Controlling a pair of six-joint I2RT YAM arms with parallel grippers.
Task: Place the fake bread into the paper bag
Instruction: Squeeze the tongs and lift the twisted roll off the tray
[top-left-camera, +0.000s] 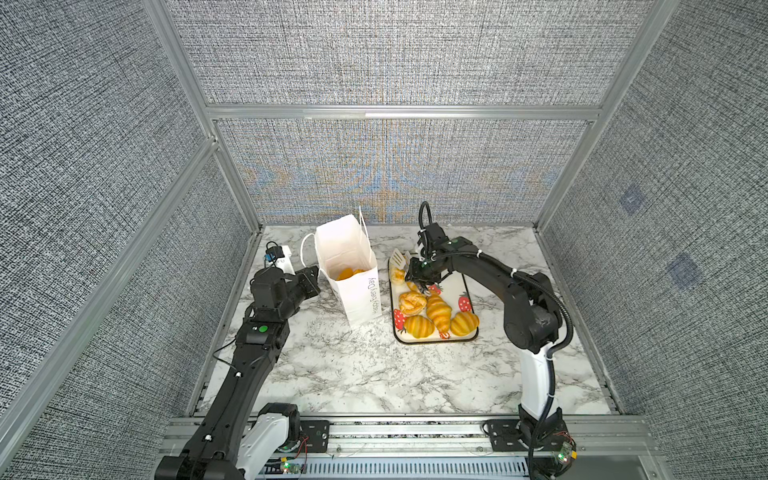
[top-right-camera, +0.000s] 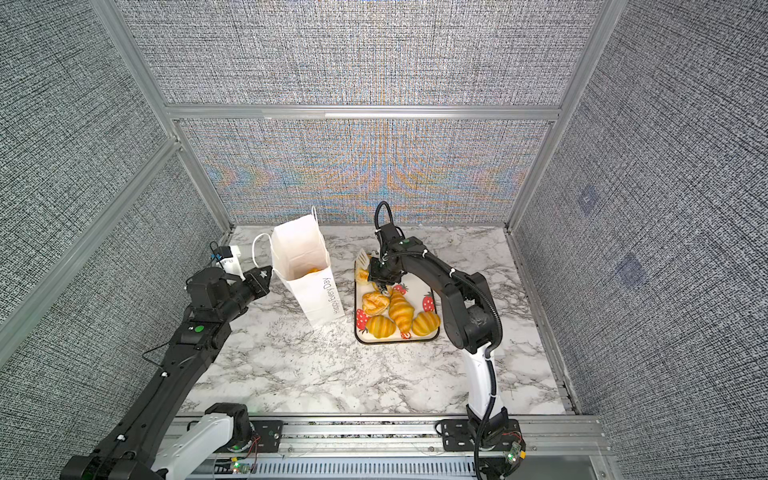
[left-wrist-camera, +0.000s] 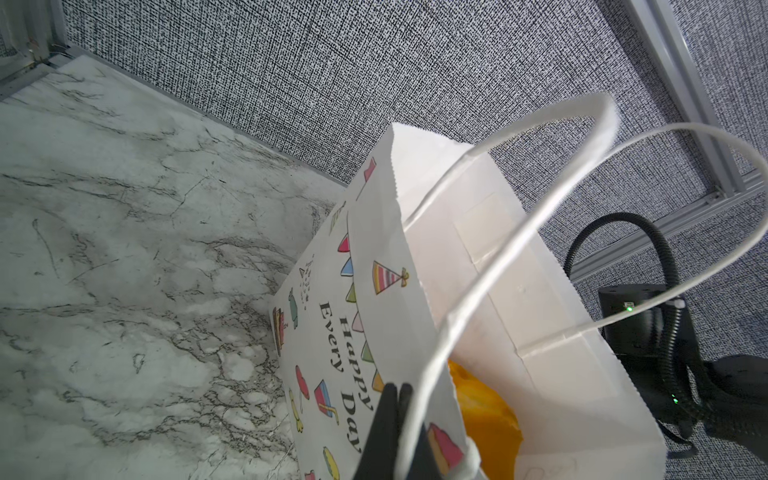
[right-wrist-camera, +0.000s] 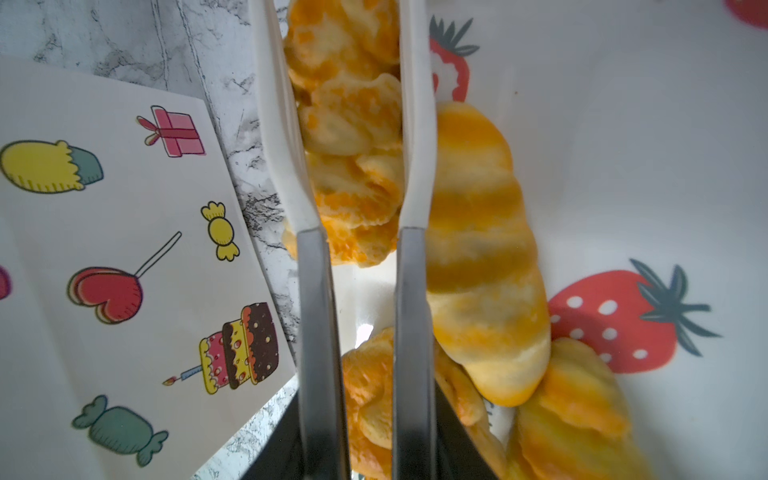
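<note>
The white paper bag (top-left-camera: 353, 266) (top-right-camera: 307, 266) stands upright with orange fake bread (top-left-camera: 347, 273) (left-wrist-camera: 482, 407) inside. My left gripper (top-left-camera: 314, 272) (left-wrist-camera: 397, 395) is shut on the bag's near rim beside a cord handle. My right gripper (top-left-camera: 417, 284) (right-wrist-camera: 365, 457) is shut on metal tongs (right-wrist-camera: 316, 311). Their white tips (top-left-camera: 398, 258) lie close against both sides of a pale braided bread (top-left-camera: 397, 275) (right-wrist-camera: 353, 124) at the far left of the strawberry tray (top-left-camera: 451, 293). A croissant (top-left-camera: 438, 311) and several buns lie on the tray's near half.
The marble tabletop (top-left-camera: 374, 374) is fenced by aluminium-framed fabric walls at the back and both sides. A small white and blue device (top-left-camera: 279, 255) sits on the wrist of my left arm. A narrow strip of marble separates the bag (right-wrist-camera: 104, 249) from the tray (right-wrist-camera: 623, 166).
</note>
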